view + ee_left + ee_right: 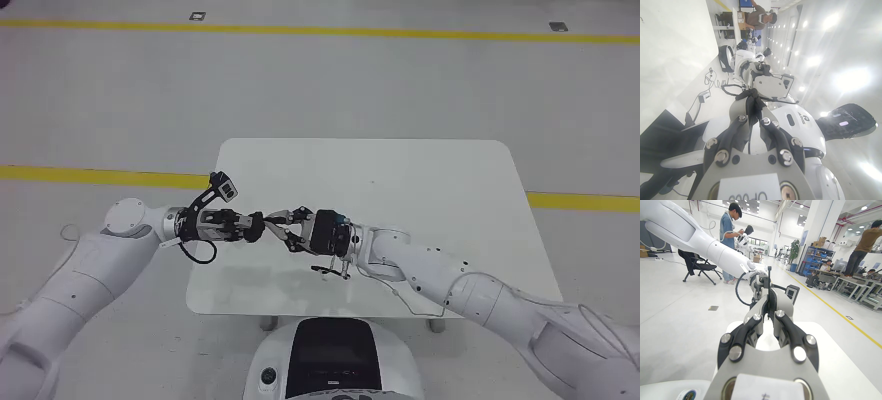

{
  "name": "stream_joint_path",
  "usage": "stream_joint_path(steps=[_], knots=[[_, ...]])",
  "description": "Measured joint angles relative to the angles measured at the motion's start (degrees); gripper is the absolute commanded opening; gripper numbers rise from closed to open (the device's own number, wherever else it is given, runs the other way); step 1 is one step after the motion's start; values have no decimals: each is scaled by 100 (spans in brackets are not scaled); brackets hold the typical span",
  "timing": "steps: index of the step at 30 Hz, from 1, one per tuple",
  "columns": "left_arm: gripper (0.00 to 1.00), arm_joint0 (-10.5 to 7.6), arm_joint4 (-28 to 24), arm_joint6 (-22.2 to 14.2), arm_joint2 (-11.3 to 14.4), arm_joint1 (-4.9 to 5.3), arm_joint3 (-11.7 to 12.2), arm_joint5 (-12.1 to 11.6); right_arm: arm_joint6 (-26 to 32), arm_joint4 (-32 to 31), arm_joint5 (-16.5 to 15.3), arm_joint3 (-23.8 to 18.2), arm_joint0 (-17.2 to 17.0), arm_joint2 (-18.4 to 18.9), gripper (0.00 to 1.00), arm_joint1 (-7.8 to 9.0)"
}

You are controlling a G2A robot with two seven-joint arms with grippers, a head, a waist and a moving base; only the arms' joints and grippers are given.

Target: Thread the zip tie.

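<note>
Since the thin zip tie (769,285) looks light, slick and springy, left gripper (753,106) and right gripper (769,302), both clamped tight on it, should hold near its ends.

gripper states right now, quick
Left gripper: shut on the zip tie.
Right gripper: shut on the zip tie.

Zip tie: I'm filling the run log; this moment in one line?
left gripper: shut on zip tie | right gripper: shut on same tie | both above table
</note>
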Motion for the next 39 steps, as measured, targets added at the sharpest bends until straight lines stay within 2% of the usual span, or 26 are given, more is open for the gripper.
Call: stream_joint_path(steps=[19,39], knots=[[0,0,0,0,0,0,0,0,34,-96,0,-33,-85,30,0,86],[0,0,0,0,0,0,0,0,5,-45,0,38,-25,-82,0,48]])
